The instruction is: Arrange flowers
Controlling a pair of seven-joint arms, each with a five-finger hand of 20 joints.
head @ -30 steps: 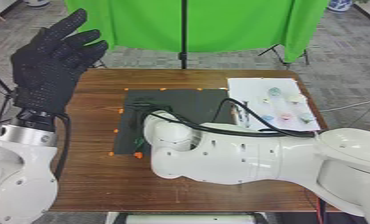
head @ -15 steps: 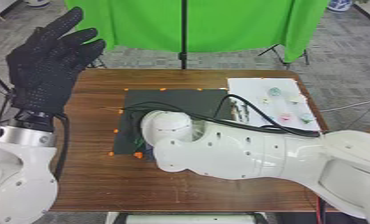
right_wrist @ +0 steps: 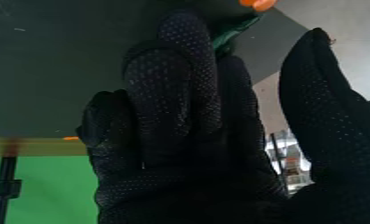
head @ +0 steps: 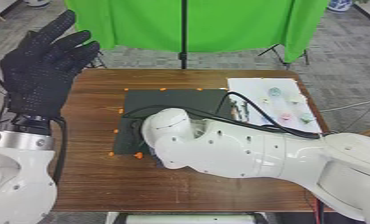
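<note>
Flowers (head: 285, 117): lie on a white sheet (head: 252, 86) at the right of the brown bench (head: 217, 197), beside a black mat (head: 181, 95). Right hand (right_wrist: 195, 187) with thumb apart from curled fingers, left hand (head: 41, 82) spread; beyond, green curtain (head: 244, 25) and grey floor (head: 141, 59).

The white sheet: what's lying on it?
Small pastel flower-like pieces lie on the white sheet, including a pink one and a blue-green one. The right arm and its black cables cover part of the near edge; anything beneath them can't be seen.
</note>
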